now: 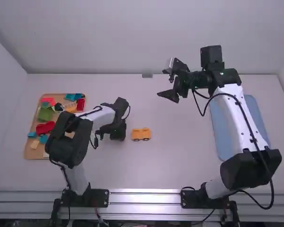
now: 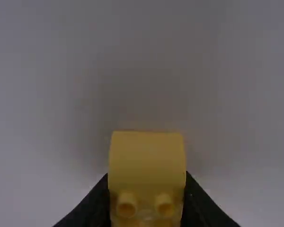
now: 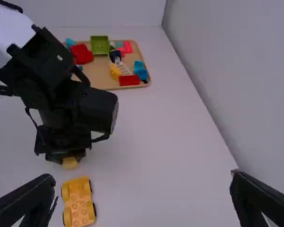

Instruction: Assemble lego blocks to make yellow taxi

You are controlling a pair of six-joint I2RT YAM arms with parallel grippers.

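White table (image 1: 180,156) carried tan tray (image 1: 29,152) at left, blue panel (image 1: 222,135), perhaps mat, at right; yellow wheeled block (image 1: 141,134) sat between.

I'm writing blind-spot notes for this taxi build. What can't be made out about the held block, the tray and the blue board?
- Block: one end cut off by the bottom edge, left wrist view; mostly hidden by the left end effector, right wrist view.
- Tray: partly behind the left arm, high view.
- Tray pieces: studs too small, high view.
- Blue board: partly under the right arm, high view.
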